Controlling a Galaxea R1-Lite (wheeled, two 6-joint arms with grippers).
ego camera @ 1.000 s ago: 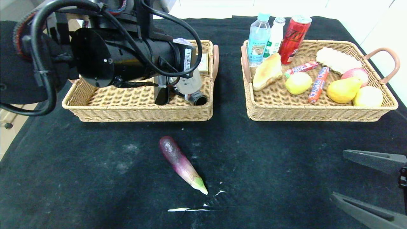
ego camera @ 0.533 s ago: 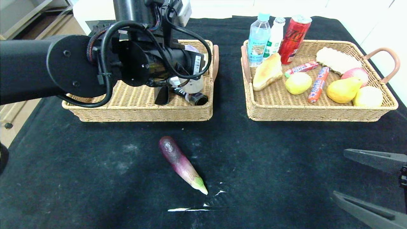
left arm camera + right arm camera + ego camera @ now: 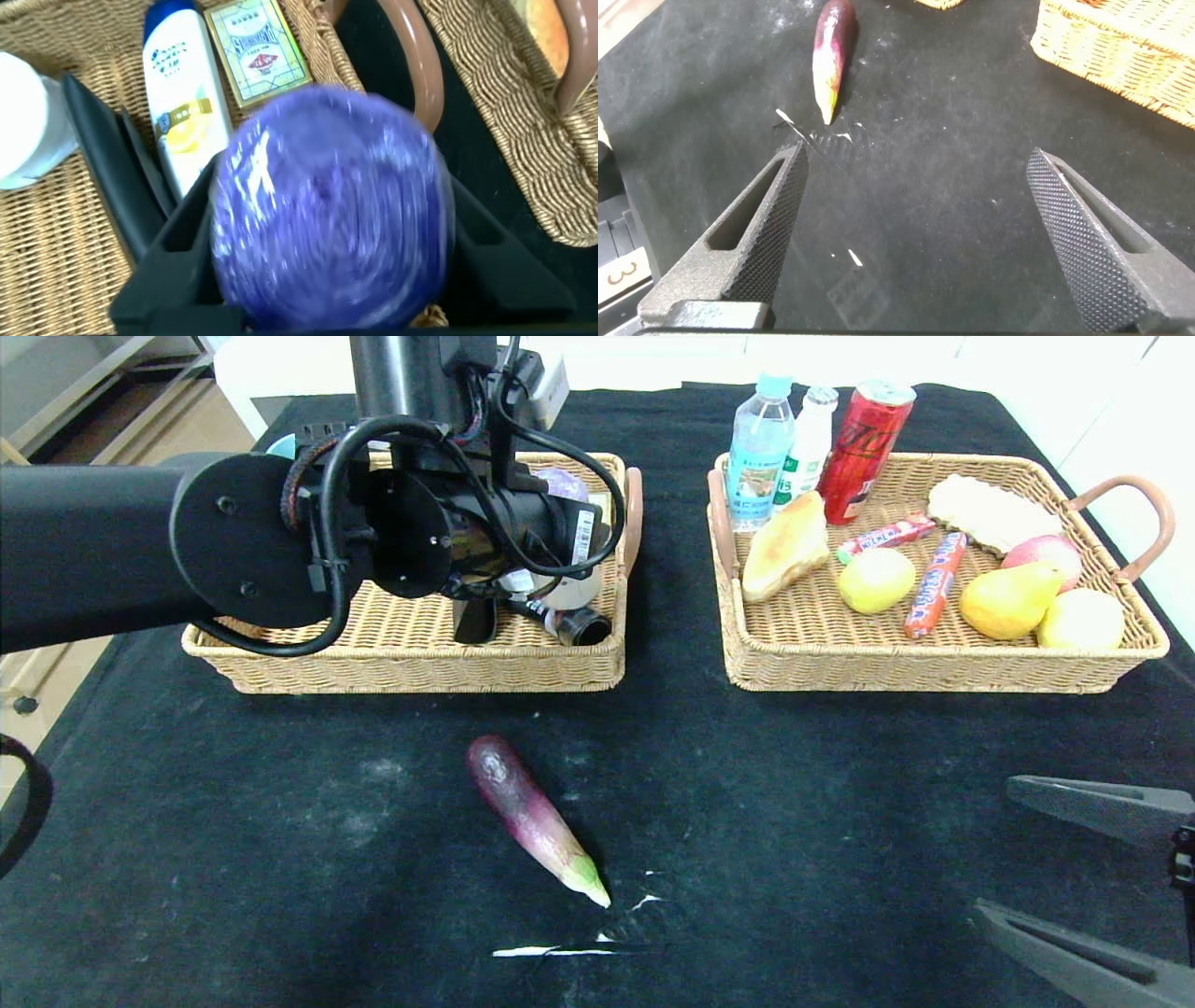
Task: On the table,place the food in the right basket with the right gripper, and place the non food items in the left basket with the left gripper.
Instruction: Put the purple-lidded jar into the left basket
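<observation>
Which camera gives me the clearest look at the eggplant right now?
The head view: the eggplant lies whole and unobstructed on the black table, in front of both baskets, pale tip toward the robot. The right wrist view also shows it, farther off beyond the open right hand. The left wrist view does not show it.

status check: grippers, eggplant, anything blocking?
Left gripper over the left basket, purple-lidded cup between its fingers. Right gripper open, low over the table, short of the eggplant. Eggplant lies alone on the cloth, nothing blocking.
</observation>
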